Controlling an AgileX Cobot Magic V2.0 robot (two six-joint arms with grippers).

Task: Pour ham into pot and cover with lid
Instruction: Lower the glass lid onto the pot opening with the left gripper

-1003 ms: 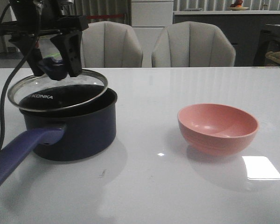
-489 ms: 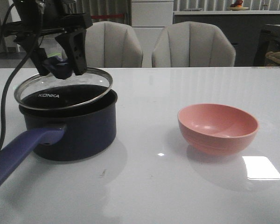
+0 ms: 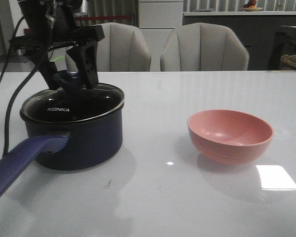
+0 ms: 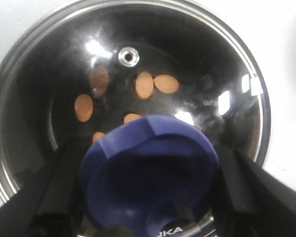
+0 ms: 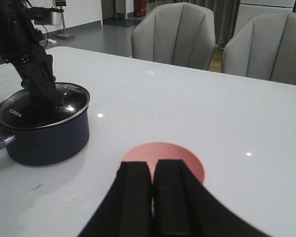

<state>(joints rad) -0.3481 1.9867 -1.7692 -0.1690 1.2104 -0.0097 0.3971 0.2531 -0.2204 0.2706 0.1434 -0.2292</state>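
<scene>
Lid: (image 3: 74, 104) down on the pot (image 3: 74, 138) now; a second ago I had it tilted above the rim, half a second ago lower, and now it looks level all round.
Meaning: covering looks as good as done — my guess is only the release is left.
Left gripper: (image 3: 69, 79) my fingers clamp the lid's knob (image 4: 148, 173), one each side, holding it.
Ham: (image 4: 144, 85) in the pot, orange slices showing through the glass in my left wrist view.
Right gripper: (image 5: 153, 190) pads pressed together, holding nothing, hanging short of the bowl (image 3: 230, 136), on its near side.
Bowl: pink, well to the right of the pot, inside looks empty from the front.
Handle: (image 3: 24, 160) juts toward the camera, its end cut off at the frame edge.
Hidden: knob and my fingers cover part of the pot floor, so I can't count all the ham.
Hard to tell: whether the lid's rim sits fully in the pot's lip at the back; glare spots on the glass muddy it.
Beyond: two chairs (image 3: 204, 47) behind the table (image 3: 187, 197).
</scene>
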